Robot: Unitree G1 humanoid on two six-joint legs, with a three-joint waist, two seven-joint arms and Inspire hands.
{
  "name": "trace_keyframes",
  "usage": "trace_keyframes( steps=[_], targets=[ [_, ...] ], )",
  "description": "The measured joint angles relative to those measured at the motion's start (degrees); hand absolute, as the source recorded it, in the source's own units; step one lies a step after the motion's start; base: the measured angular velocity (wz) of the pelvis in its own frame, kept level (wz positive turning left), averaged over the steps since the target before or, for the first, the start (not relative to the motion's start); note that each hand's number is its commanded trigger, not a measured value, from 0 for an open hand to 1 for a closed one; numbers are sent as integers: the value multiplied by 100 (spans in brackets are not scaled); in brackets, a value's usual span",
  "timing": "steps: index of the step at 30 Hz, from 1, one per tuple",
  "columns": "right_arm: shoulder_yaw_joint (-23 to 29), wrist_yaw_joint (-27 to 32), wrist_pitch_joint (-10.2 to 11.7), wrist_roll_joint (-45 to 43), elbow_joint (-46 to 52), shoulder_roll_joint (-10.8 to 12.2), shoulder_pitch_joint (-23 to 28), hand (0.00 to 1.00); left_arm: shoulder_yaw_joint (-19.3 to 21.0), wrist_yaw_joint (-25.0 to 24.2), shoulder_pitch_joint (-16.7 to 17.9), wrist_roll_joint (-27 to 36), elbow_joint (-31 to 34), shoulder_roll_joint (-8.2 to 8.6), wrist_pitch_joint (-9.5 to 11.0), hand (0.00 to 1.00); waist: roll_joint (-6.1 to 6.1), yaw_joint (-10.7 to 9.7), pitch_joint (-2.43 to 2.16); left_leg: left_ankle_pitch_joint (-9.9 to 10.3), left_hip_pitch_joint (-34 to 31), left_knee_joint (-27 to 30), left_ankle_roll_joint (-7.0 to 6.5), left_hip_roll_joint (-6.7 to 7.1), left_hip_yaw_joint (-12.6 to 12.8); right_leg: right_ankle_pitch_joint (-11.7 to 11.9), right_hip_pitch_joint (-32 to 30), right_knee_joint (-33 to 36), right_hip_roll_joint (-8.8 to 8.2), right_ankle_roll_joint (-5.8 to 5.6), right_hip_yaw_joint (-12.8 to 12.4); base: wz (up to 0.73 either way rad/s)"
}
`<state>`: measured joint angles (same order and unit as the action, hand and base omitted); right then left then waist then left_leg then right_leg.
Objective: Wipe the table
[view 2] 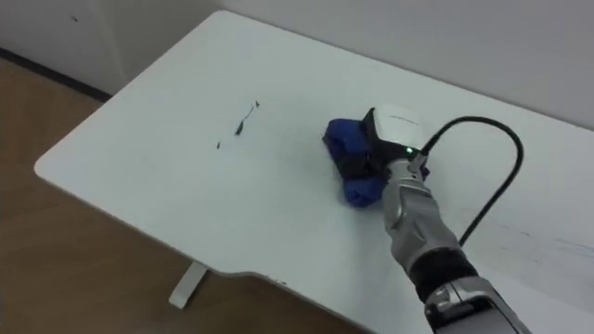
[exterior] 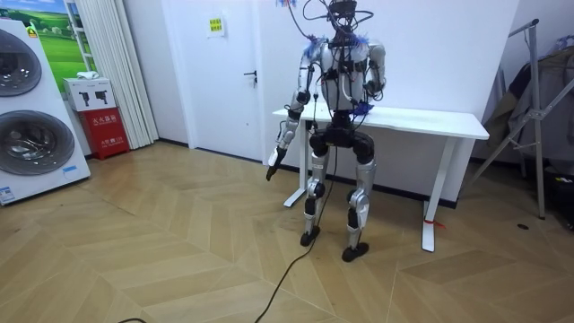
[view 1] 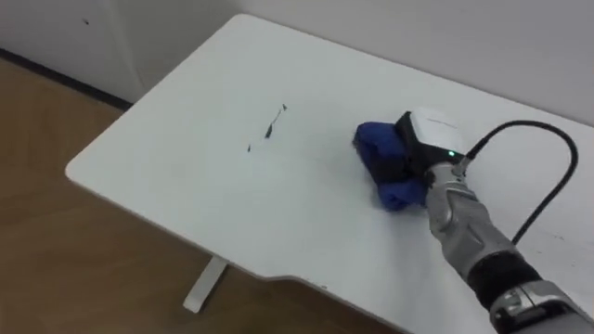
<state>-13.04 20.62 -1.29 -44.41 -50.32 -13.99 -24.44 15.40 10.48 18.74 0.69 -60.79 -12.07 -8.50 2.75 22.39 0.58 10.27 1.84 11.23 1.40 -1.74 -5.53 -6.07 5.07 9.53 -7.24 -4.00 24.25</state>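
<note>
Cloth (view 1: pixel 373 141) held bunched on tabletop (view 1: pixel 186 176), right robot hand (view 1: pixel 429 139) curled round it. Dark marks (view 1: pixel 269 130) seen at 9 o'clock from cloth, well apart, not yet reached. Wiping judged unfinished. Left robot hand (exterior: pixel 273 166) hung at side; fully open.

I'm seeing the counter (view 1: pixel 186 186) lying bare all the way from 8 to 11 o'clock of the right robot hand (view 1: pixel 429 132), so a sweep that way is running free. A few thin dark marks (view 1: pixel 269 128) are sitting flat at 9 o'clock, blocking nothing. The blue cloth (view 1: pixel 379 147) is bunching under the hand's curled fingers. The wall (view 1: pixel 464 37) is closing off 12 to 2 o'clock just past the far edge. At 7 o'clock the counter is dropping away to wooden floor (view 1: pixel 56 269).
</note>
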Motion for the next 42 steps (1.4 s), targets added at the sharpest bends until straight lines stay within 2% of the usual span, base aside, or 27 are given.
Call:
trace_keyframes(
  steps=[2,5,10,12,15,17,19,20,22,23,24,25,26,27,28,29,31,32,33,34,35,36,38,39,40,41,42],
  targets=[
    [384,263,206,54,-49,-135,418,100,18,-19,-40,99,10,-4,53,0,-33,-261,2,6,129,-51,-9,49,-44,-31,171,-84,-29,-48,3,15],
    [848,577,412,164,-12,-320,946,100,23,-21,-65,88,67,-8,187,0,-57,-518,-15,24,175,-99,-33,72,-13,-59,283,-81,-52,-90,-1,-5],
    [1078,712,387,286,-8,-349,1170,100,-40,10,-263,90,225,31,271,0,-59,-779,-43,31,233,-72,-40,74,82,-59,307,-78,-62,-91,-31,-12],
    [908,702,200,378,32,-308,1066,100,-215,30,-311,91,313,38,264,0,-78,-761,-53,36,237,-45,-36,63,151,-55,276,-55,-63,-85,-49,-21],
    [610,533,-345,276,139,-65,765,100,-501,64,-524,82,336,119,254,0,-151,-453,-63,41,287,-32,-29,-7,416,-47,59,209,-88,-57,-85,-52],
    [5,247,-642,91,377,232,385,100,-702,54,-602,88,209,137,230,0,-166,-83,-48,49,282,-36,-15,-93,688,-9,-276,486,-105,8,-65,-86],
    [-405,46,-648,-98,525,523,121,100,-745,52,-680,89,44,165,215,0,-137,73,-30,55,251,-16,-21,-81,755,-39,-508,780,-191,68,-33,-48],
    [-627,-38,-611,-164,532,778,-87,100,-779,51,-729,89,-21,175,181,0,-109,164,18,88,170,82,-42,-51,794,-71,-647,958,-274,119,10,-20],
    [-775,-94,-441,-300,489,967,-315,100,-807,42,-835,96,-125,177,128,0,-65,288,86,136,-35,308,-89,-41,790,-52,-753,1014,-353,150,131,13],
    [-812,-107,-267,-332,375,969,-394,100,-852,17,-802,89,-116,169,128,0,-74,396,99,173,-173,457,-137,-66,770,-8,-798,1020,-409,186,270,25],
    [-809,-109,-245,-329,368,959,-397,100,-878,14,-763,93,-113,163,138,0,-66,447,95,186,-253,500,-158,-58,780,8,-833,1033,-440,169,296,21],
    [-802,-86,-248,-252,363,924,-395,100,-888,16,-702,137,-129,152,150,0,-71,461,87,210,-383,602,-203,-115,827,64,-873,1082,-512,86,275,27],
    [-761,14,-241,-213,352,798,-318,100,-877,19,-627,179,-141,91,148,0,-96,456,99,213,-469,677,-211,-225,1055,-83,-922,1660,-721,16,399,37],
    [-701,86,-219,-179,343,693,-237,100,-867,19,-614,186,-141,41,158,0,-81,462,90,204,-486,694,-213,-256,1116,-173,-915,2050,-878,7,443,48],
    [-519,224,-166,-35,235,559,-140,100,-805,21,-563,204,-142,-55,223,0,-40,495,65,199,-511,731,-214,-292,1199,-339,-907,2646,-1200,-34,410,37],
    [-326,420,-106,149,-2,473,-84,100,-682,31,-539,198,-178,-102,270,0,-30,486,59,205,-544,792,-207,-394,1435,-365,-825,2935,-1527,-44,380,26],
    [-99,726,74,518,-133,225,64,100,-454,39,-598,202,-226,-184,291,0,-30,446,54,245,-725,979,-142,-552,1475,-341,-733,2743,-1803,-77,189,5],
    [107,912,175,587,-128,108,263,100,-322,47,-604,130,-224,-303,364,0,28,364,21,280,-826,1099,-66,-684,1458,-284,-675,2363,-1876,-128,-12,0],
    [181,997,224,592,-134,52,375,100,-234,60,-609,82,-220,-359,378,0,-1,273,42,298,-854,1157,-18,-756,1423,-232,-589,2101,-1866,-169,-77,8],
    [411,1114,317,592,-81,-33,675,100,-200,93,-616,69,-222,-537,411,0,36,47,14,328,-936,1279,90,-882,1288,-73,-388,1584,-1866,-208,-62,23],
    [638,1137,326,560,2,-74,965,100,-206,137,-616,90,-222,-695,471,0,132,-195,-51,338,-1024,1363,222,-987,1169,111,-281,1151,-1857,-228,-72,26],
    [748,1143,327,565,11,-96,1068,100,-199,160,-636,93,-220,-773,494,0,166,-284,-74,342,-1042,1411,291,-1060,1131,193,-217,972,-1825,-249,-79,15],
    [1013,1072,314,590,-35,-265,1299,100,-202,195,-715,99,-146,-936,619,0,196,-528,-97,350,-1026,1553,686,-1466,1000,441,-89,487,-1471,-311,-155,-8],
    [1024,1004,302,590,-32,-308,1298,100,-205,207,-729,104,-117,-933,658,0,197,-565,-99,329,-999,1553,803,-1579,1005,442,-130,505,-1342,-313,-226,-29],
    [1022,882,283,584,19,-395,1298,100,-216,228,-770,97,-106,-908,738,0,213,-676,-101,268,-943,1528,1034,-1772,1022,332,-209,645,-1118,-405,-183,-47],
    [1023,780,208,514,182,-520,1312,100,-222,252,-787,123,-46,-715,779,0,43,-690,-135,207,-860,1460,1186,-2057,1016,-120,-359,1061,-941,-644,-56,-49],
    [999,736,145,441,285,-561,1309,100,-243,250,-762,203,58,-586,780,0,7,-688,-128,148,-799,1366,1096,-2165,1023,-325,-525,1328,-870,-439,-25,-52]
  ],
)
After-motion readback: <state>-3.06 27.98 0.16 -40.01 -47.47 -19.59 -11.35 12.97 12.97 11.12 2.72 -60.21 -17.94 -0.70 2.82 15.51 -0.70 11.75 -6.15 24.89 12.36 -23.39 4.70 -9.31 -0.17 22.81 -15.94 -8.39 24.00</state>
